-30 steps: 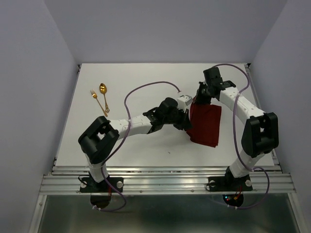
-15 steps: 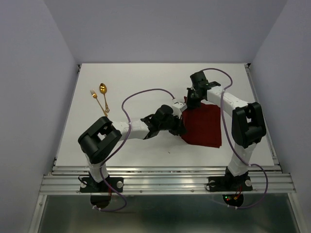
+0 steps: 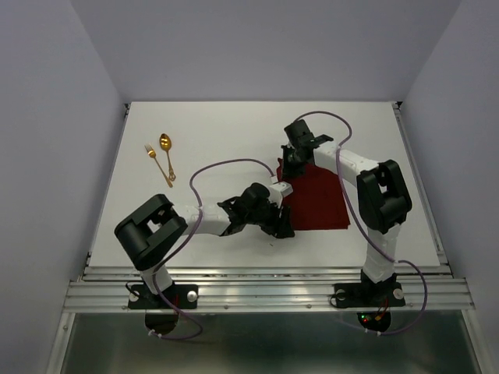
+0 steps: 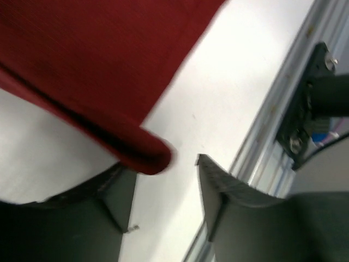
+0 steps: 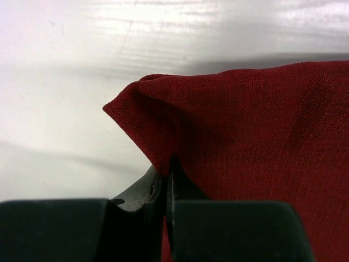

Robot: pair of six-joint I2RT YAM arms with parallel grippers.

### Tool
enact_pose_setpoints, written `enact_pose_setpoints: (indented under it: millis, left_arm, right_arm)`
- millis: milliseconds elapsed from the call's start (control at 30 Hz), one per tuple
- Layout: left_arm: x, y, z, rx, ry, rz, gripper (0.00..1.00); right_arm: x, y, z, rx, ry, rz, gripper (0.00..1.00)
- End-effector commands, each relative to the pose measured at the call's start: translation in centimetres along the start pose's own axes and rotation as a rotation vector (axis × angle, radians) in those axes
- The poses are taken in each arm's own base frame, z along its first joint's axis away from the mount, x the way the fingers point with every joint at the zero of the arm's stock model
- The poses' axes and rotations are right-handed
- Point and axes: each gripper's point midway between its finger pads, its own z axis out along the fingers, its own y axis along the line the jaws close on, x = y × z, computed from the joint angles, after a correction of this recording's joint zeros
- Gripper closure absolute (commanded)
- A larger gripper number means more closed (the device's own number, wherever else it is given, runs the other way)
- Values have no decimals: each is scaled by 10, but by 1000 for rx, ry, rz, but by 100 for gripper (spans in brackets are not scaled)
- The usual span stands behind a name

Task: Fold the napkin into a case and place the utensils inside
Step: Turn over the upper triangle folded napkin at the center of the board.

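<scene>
Right gripper [image 5: 166, 173] is clamped tight on a corner of the napkin [image 5: 256, 136], fingers w/ no gap btw them, the cloth peaked up off the table [image 5: 54, 109]. Left gripper [image 4: 163, 166] stands wide. The napkin's near corner sits btw its fingers, close to one, not pinched. From above, the napkin lies folded centre-right, w/ both grippers at its left edge. Spoon [image 3: 165, 142] & fork [image 3: 156, 160] lie side by side far left, well apart from the cloth.
</scene>
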Motion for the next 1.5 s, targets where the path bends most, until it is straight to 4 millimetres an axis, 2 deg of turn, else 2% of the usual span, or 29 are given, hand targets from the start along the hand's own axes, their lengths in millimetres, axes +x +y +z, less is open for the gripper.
enact_pose_setpoints:
  millis: [0,167,200,233,300,333,400,533,633,700,800,933,967,1000,1067,1100,1167,1300,1433,1467]
  left_arm:
    - [-1,-33,-25,91,-4,21,37]
    - [-9,-34,-50,54,-60,-23,34]
    - [-21,-37,-62,56,-111,-27,35]
    - [-18,-31,-68,36,-123,-62,36]
    - [-30,-30,-86,33,-188,-80,37]
    - [-33,-16,-93,-5,-218,-109,39]
    - [-42,-8,-107,-37,-268,-133,40]
    - [-57,24,-126,-165,-348,-198,41]
    - [-62,36,-136,-211,-388,-250,41]
    - [-62,54,-143,-293,-422,-304,41]
    - [-52,82,-146,-394,-421,-399,41]
    - [-37,101,-143,-449,-396,-482,42]
    - [-34,103,-142,-450,-387,-492,42]
    - [-31,106,-141,-456,-382,-506,42]
    - [-30,107,-140,-456,-381,-512,42]
    - [-32,106,-141,-454,-388,-516,42]
    - [-32,107,-142,-455,-397,-521,41]
    - [-35,108,-148,-445,-432,-541,39]
    - [-41,105,-147,-413,-449,-556,39]
    - [-44,105,-146,-409,-452,-556,39]
  right_arm:
    - [-41,26,-7,-45,-161,-30,99]
    - [-27,28,-1,-39,-133,-44,99]
    - [-26,28,-1,-38,-131,-43,99]
    - [-25,27,0,-36,-127,-43,99]
    - [-21,31,1,-39,-121,-52,99]
    - [-17,35,2,-42,-114,-62,99]
    - [-17,33,2,-12,-122,-69,99]
    - [-11,31,4,38,-110,-84,99]
    - [-6,30,5,62,-102,-89,99]
    - [-4,31,5,78,-101,-91,99]
    - [3,37,9,83,-90,-97,99]
    - [8,48,14,80,-85,-103,99]
    - [8,57,12,62,-90,-112,86]
    - [12,67,12,42,-87,-125,81]
    - [13,81,8,6,-93,-138,60]
    - [14,96,2,-44,-97,-149,55]
    - [14,112,-8,-112,-105,-157,50]
    - [19,123,-22,-193,-104,-152,48]
    - [22,114,-32,-176,-117,-147,50]
    - [19,114,-40,-178,-136,-144,51]
